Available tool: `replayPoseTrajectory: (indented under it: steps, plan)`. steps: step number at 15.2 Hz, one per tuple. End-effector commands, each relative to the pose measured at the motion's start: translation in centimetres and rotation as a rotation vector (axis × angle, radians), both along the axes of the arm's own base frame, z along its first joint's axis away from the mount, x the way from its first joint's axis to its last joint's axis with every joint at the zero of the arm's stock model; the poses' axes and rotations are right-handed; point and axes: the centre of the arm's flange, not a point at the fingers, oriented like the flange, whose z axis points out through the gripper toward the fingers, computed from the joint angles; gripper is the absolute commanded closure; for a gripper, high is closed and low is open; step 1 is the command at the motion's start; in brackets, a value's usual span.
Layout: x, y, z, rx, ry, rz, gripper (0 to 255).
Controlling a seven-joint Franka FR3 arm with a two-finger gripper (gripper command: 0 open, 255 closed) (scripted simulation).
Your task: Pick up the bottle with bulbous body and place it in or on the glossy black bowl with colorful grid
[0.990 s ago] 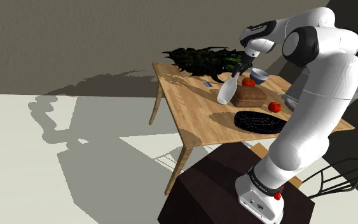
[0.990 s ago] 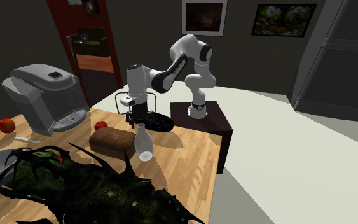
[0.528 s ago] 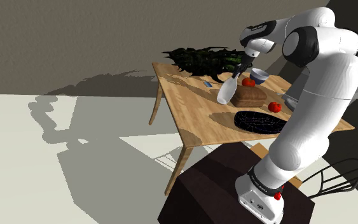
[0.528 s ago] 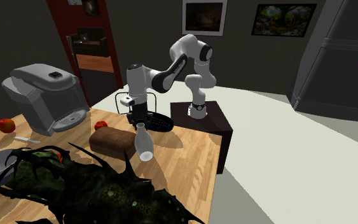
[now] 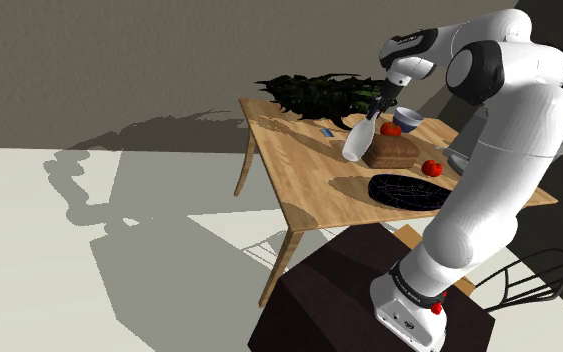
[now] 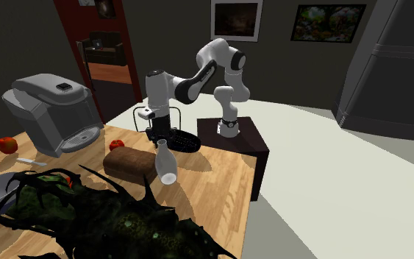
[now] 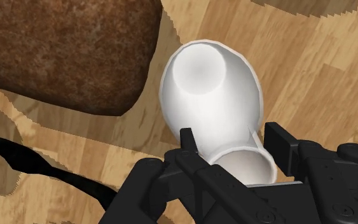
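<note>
The gripper (image 7: 233,145) is drawn in narrow on the neck of the white bottle (image 7: 209,89), one black finger on each side just under the flared lip. The bulbous body hangs away from it, tilted, over the wooden table (image 5: 309,180) and just beside the brown loaf (image 7: 63,51). Whether the base is clear of the wood I cannot tell. The black bowl (image 5: 409,190) lies on the far side of the loaf, nearer the stand and apart from the bottle. The bottle looks rigid and smooth (its material does not show plainly), so I judge it slippery and likely to break if dropped. Most of its weight probably sits low in the belly. Held by the neck it may swing under the fingers when the arm turns. The neck seems the right place to hold it, being the one part slim enough for the jaws, and the lip should act as a stop against sliding out. The bowl looks shallow, so the round body may tip or roll once let go.
</note>
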Motion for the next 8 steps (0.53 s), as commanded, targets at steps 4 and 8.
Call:
replayPoseTrajectory:
  steps: [4, 8]
  plan:
    - [0.0, 0.1, 2.7, 0.000, 0.000, 0.000, 255]
    - [0.0, 0.1, 4.8, 0.000, 0.000, 0.000, 255]
